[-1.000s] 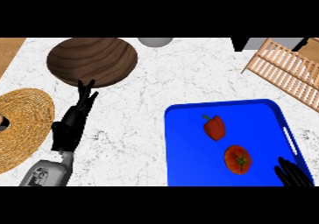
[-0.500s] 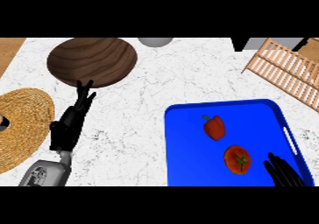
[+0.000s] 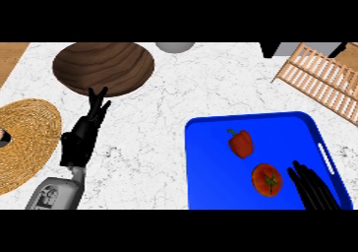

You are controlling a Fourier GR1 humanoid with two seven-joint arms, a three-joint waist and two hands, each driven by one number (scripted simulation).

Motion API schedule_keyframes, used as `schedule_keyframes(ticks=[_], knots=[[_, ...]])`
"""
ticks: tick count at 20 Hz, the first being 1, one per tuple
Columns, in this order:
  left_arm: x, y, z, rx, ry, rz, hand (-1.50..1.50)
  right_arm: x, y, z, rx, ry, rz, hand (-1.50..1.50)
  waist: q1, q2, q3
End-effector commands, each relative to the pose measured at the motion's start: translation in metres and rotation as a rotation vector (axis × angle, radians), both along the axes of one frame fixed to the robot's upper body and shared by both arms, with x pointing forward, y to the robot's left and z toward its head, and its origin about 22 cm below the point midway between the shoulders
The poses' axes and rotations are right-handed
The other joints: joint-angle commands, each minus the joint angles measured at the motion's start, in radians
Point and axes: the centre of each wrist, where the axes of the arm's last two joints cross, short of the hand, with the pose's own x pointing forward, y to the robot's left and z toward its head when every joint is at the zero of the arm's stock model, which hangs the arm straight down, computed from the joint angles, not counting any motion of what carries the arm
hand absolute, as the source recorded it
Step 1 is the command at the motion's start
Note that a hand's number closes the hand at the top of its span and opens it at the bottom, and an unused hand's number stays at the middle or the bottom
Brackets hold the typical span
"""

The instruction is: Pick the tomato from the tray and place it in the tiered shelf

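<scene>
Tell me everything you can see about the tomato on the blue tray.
The tomato is round, orange-red and smooth, with a small dark green stem mark showing on top. It lies in the near right part of the blue tray, just nearer than the red bell pepper and apart from it. The right hand, fingers straight, is beside it on the right, not gripping it.

The red tomato (image 3: pixel 267 179) (green stem up) lies on the blue tray (image 3: pixel 211 167), well apart from the wooden tiered shelf (image 3: pixel 323 83).
</scene>
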Motion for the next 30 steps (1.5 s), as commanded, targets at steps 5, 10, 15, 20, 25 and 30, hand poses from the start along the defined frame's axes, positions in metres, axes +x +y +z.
schedule_keyframes(ticks=[5,10,15,20,25,30], knots=[[-0.006,-0.008,-0.004,0.004,0.010,-0.038,0.00,0.014,0.000,-0.026,-0.032,0.016,-0.026,-1.50,-0.001,0.003,-0.001],[0.006,-0.008,0.003,-0.008,0.005,-0.026,0.00,0.034,0.004,-0.034,-0.042,0.007,-0.025,-1.50,-0.001,0.004,-0.001],[-0.002,0.002,0.000,-0.013,0.023,-0.017,0.00,0.022,0.020,-0.027,-0.022,0.017,-0.040,-1.50,-0.002,0.003,-0.002],[0.012,0.002,-0.008,-0.016,0.016,-0.029,0.00,0.047,0.005,-0.050,-0.018,0.041,-0.022,-1.50,-0.002,0.004,-0.001],[-0.016,-0.002,0.010,-0.014,0.018,-0.042,0.00,0.031,0.000,-0.054,-0.040,0.045,-0.024,-1.50,0.000,0.003,-0.001],[0.000,-0.021,-0.003,0.007,0.022,-0.023,0.00,0.044,0.015,-0.070,-0.083,0.084,0.012,1.50,-0.001,0.004,-0.001]])
